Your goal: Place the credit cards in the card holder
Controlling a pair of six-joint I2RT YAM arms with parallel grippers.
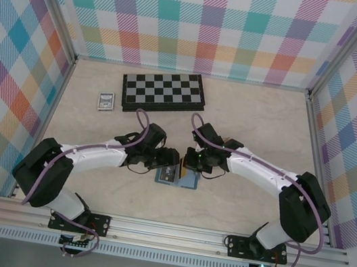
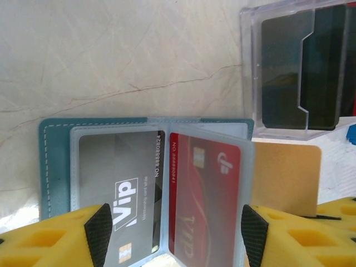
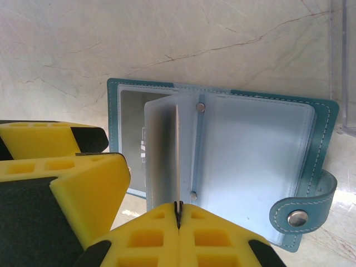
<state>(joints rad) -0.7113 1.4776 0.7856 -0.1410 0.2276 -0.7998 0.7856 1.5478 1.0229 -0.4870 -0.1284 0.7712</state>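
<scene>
You have one holder [image 2: 54, 167]. Your cards come to one grey card [image 2: 119, 178], one red card [image 2: 206, 194], one tan card [image 2: 289, 172] and at least one dark card [image 2: 281, 72]. Add one clear box [image 2: 249, 67], one chessboard [image 1: 163, 92] and one small framed rectangle [image 1: 106, 101].

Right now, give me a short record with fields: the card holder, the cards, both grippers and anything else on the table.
card holder: teal, lying open on the table
sleeved cards: grey card and red card
loose card: tan card held upright over the holder
left gripper: open, over the holder
right gripper: shut on the tan card, holding it upright
clear box: dark cards inside, past the holder
chessboard: far side of the table
</scene>
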